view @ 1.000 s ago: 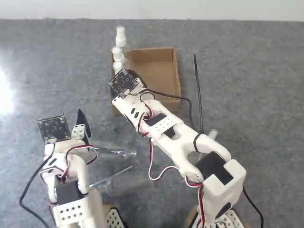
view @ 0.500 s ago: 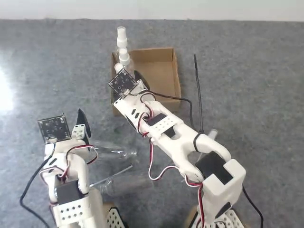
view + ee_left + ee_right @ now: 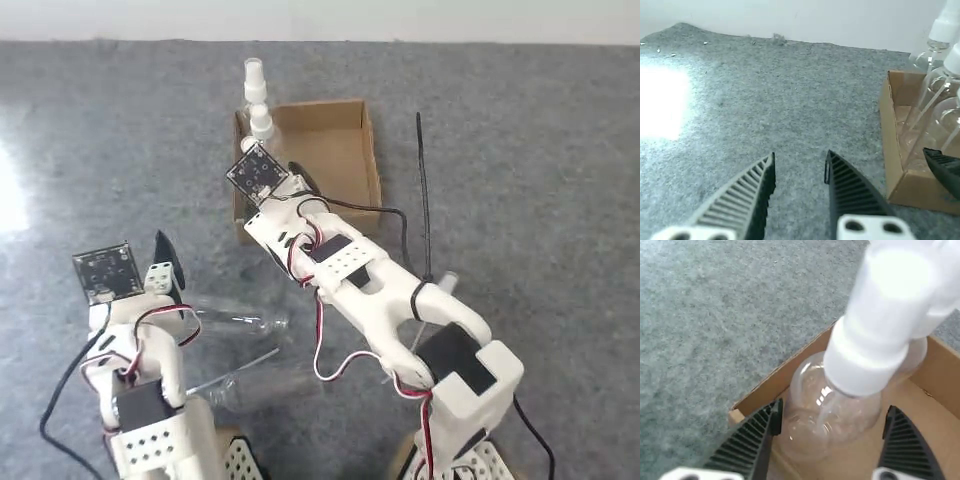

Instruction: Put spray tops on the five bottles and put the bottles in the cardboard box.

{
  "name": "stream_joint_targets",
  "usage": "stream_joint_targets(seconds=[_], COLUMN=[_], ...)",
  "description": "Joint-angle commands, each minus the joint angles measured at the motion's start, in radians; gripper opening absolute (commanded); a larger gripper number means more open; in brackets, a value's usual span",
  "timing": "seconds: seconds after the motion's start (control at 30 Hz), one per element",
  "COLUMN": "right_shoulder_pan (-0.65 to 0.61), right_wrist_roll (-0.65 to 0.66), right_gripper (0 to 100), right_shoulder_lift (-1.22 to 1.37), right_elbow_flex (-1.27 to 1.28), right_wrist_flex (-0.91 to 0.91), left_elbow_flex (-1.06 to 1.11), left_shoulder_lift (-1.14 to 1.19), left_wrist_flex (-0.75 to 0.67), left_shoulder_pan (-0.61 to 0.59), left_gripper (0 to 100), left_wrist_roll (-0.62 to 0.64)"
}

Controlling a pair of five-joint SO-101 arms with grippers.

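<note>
The cardboard box point(image 3: 345, 165) lies open at the middle back of the table. A clear bottle point(image 3: 835, 420) with a white spray top point(image 3: 890, 315) stands inside the box's left corner. My right gripper point(image 3: 833, 410) is open, one finger on each side of that bottle. A second topped bottle point(image 3: 255, 75) stands at the box's far left corner. Two clear bottles lie on their sides on the table point(image 3: 235, 318) point(image 3: 262, 387) beside the left arm. My left gripper point(image 3: 800, 160) is open with nothing between its fingers, above bare grey mat left of the box point(image 3: 907, 185).
A long black cable sticks out from the right arm, right of the box. A small clear piece point(image 3: 447, 283) shows beside the right arm. The grey mat point(image 3: 120, 140) spreads left of the box, and a pale wall point(image 3: 815, 20) closes the far edge.
The right gripper opened wider and lowered a little around the topped bottle in the box's left corner. The left gripper drifted slightly left.
</note>
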Motion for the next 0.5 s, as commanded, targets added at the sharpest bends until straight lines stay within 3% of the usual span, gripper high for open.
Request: stream_joint_targets(seconds=[0.0, 0.47], right_shoulder_pan=[-0.002, -0.002], right_wrist_roll=[-0.003, 0.000], right_gripper=[28.2, 27.8], right_shoulder_lift=[-0.120, -0.369], right_elbow_flex=[0.011, 0.175], right_wrist_flex=[0.013, 0.022], left_elbow_flex=[-0.010, -0.010], left_shoulder_lift=[-0.018, -0.018], left_wrist_flex=[-0.029, -0.031], left_shoulder_pan=[-0.008, -0.008], left_gripper=[15, 15], left_wrist_roll=[-0.006, -0.006])
